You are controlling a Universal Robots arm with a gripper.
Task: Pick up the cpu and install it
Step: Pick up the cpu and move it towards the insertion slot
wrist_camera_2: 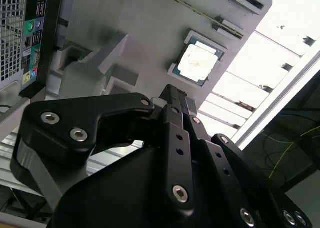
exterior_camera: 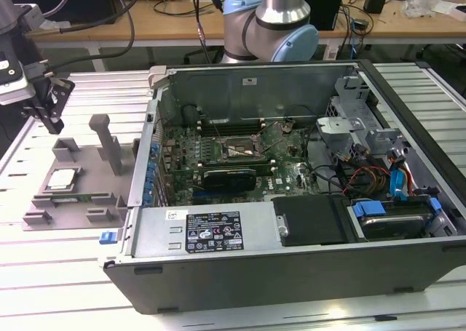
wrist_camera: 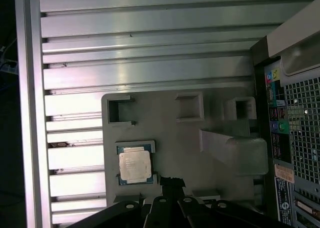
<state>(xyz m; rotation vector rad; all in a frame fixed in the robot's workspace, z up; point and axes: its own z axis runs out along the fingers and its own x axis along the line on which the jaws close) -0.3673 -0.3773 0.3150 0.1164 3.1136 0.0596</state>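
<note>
— The open computer case [exterior_camera: 291, 273] sits off to one side of the hand [exterior_camera: 52, 121], which hangs clenched and empty above the grey tray [exterior_camera: 84, 172].
— And the cpu [exterior_camera: 61, 178]?
— Seated in that tray, below the hand. Light, stiff, likely delicate; grip opposite edges.

The worktop [exterior_camera: 51, 276] is a flat bed of pale aluminium slats with grooves between them. Two things lie directly on it. On the exterior view's left rests a grey plastic tray [exterior_camera: 95, 172] with upright blocks, and the cpu [exterior_camera: 62, 178] sits flat in a recess on its left part. Just beside the tray, to the right, the computer case [exterior_camera: 291, 276] lies on its side with its open side up, reaching from the near edge to the far side.
</note>
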